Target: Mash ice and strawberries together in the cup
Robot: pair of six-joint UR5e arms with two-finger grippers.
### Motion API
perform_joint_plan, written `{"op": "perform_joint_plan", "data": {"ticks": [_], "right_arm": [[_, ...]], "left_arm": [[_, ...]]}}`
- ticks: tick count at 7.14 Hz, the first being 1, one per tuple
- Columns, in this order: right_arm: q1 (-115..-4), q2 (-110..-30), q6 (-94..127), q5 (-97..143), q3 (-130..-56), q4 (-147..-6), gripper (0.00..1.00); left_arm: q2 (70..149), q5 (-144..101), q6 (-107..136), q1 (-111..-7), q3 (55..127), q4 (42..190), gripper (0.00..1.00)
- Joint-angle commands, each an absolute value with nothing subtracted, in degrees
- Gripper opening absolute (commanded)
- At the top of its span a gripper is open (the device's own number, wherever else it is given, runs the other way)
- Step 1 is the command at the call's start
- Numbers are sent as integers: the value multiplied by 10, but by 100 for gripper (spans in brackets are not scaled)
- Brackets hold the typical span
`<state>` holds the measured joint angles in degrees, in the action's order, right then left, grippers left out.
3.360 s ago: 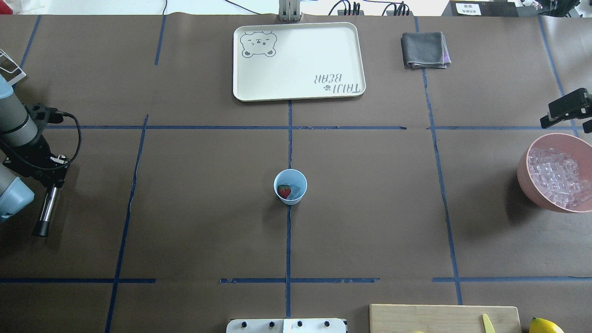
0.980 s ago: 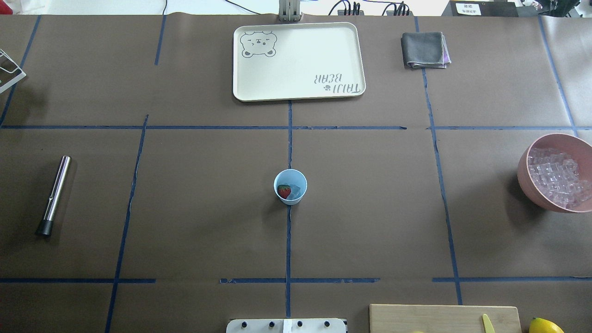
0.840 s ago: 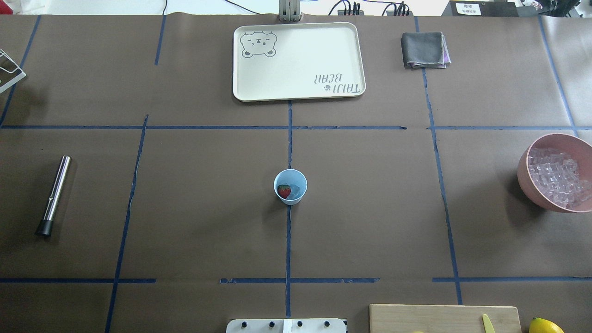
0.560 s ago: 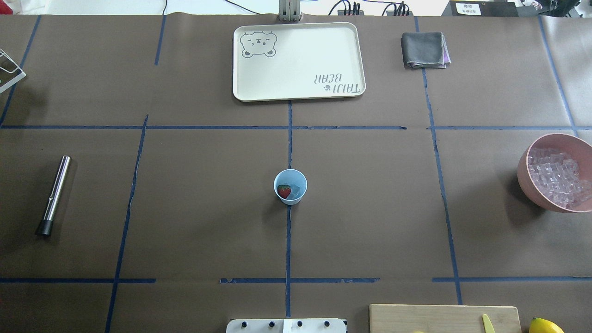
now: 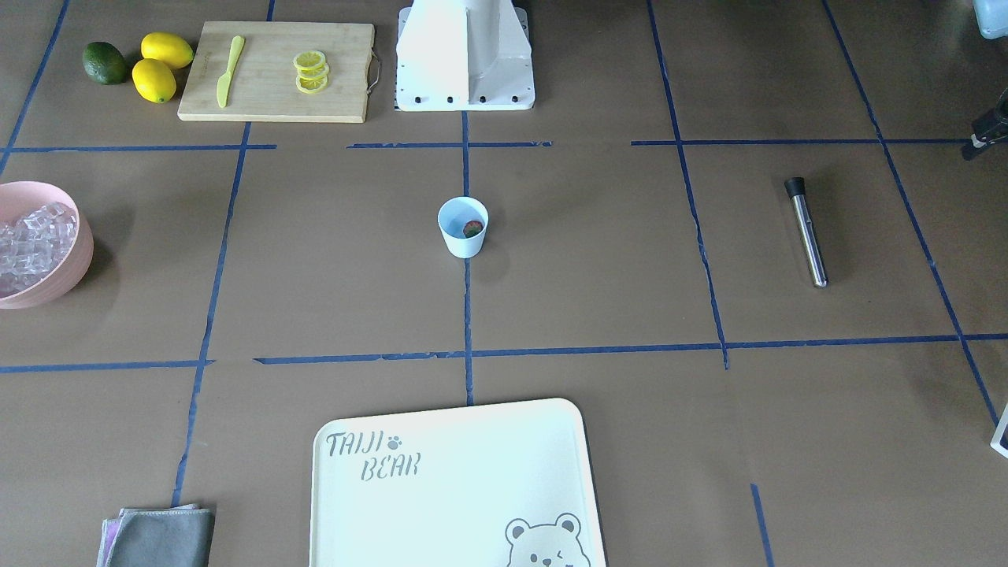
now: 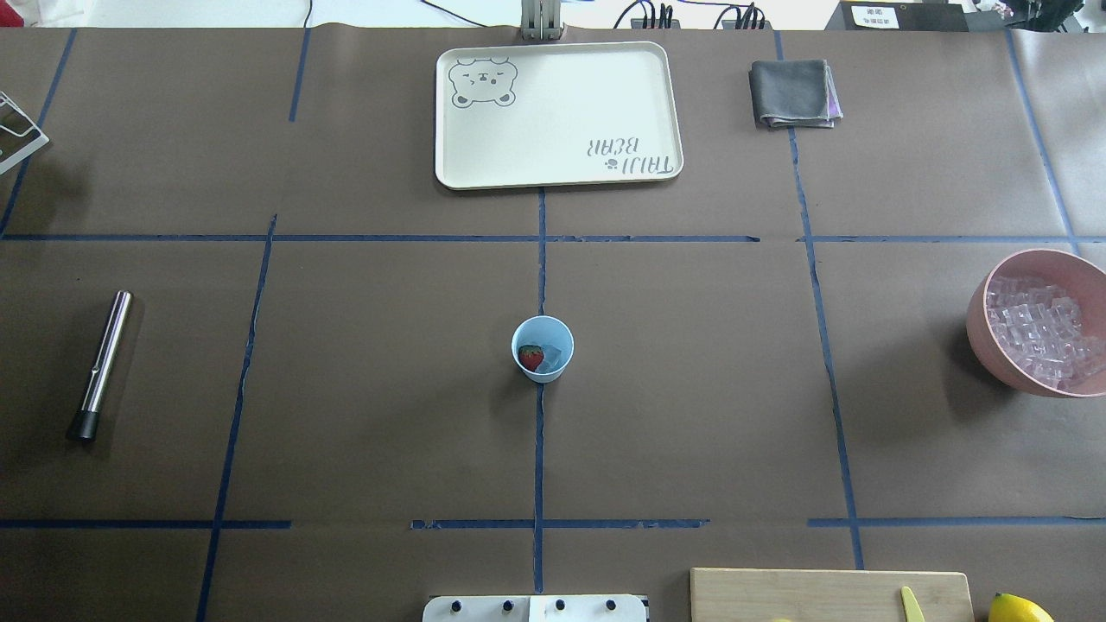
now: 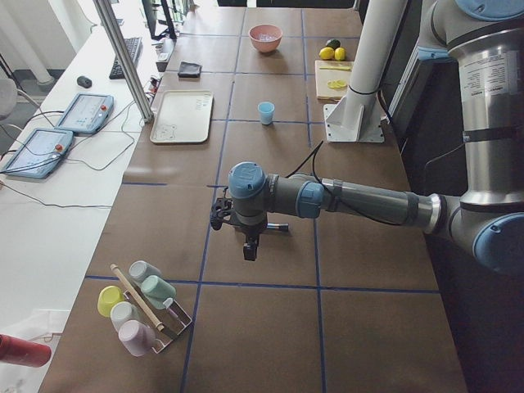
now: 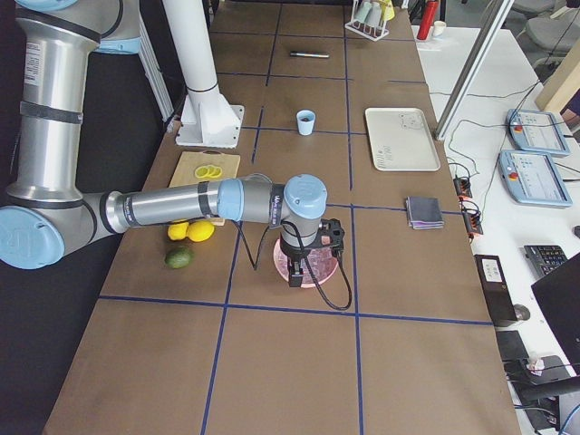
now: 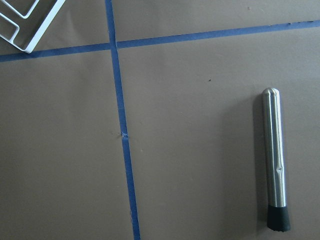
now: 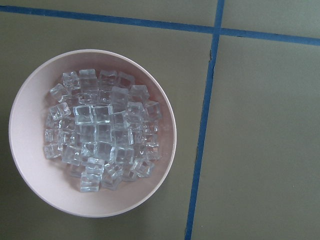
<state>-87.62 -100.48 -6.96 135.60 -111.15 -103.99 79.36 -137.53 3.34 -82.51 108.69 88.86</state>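
Both arms have gone from the overhead view since the earliest frame, where the left one stood over the muddler (image 6: 102,365) and the right tool showed at the upper right edge. Nothing on the tabletop (image 6: 691,389) has shifted; the muddler lies where it did, at the left of the overhead view.

The cup (image 6: 543,349) stands upright at the centre, on the blue tape line. Inside it sit the strawberry (image 6: 530,356) and, touching it, a piece of ice (image 6: 554,356). The berry looks whole and the ice unbroken, so loading seems done while mashing shows no visible result. With the muddler lying free and well apart from the cup, the crushing appears either left to do or without effect on these pieces.

The left arm reaches out level over the tabletop, wrist bent down, the left tool (image 7: 250,246) pointing downward off to the outer side of the muddler. The right arm is stretched the same way, the right tool (image 8: 296,272) hanging over the bowl (image 10: 30,170) of spare ice. Neither tool's fingers show clearly, so whether they are released or clenched cannot be told.
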Motion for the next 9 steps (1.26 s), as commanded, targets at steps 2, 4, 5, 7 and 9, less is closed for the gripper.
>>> {"op": "perform_joint_plan", "data": {"ticks": [2,4,5,7,9], "right_arm": [[-876,-1009,-68,1352,-1122,-1038,100],[-876,-1012,-70,1352,-1134,-1036,100],[-876,-1012,-75,1347,-1142,-1036,100],[-876,-1006,-93,1328,-1143,-1037,100],[-876,-1009,-89,1332,-1143,-1036,100]], "left_arm": [[796,-1380,33,-826,1092,895,100],[766,-1369,33,-837,1145,889,100],[737,-1368,33,-836,1139,889,100],[705,-1364,27,-839,1142,912,100],[701,-1348,29,-861,1172,917,100]]}}
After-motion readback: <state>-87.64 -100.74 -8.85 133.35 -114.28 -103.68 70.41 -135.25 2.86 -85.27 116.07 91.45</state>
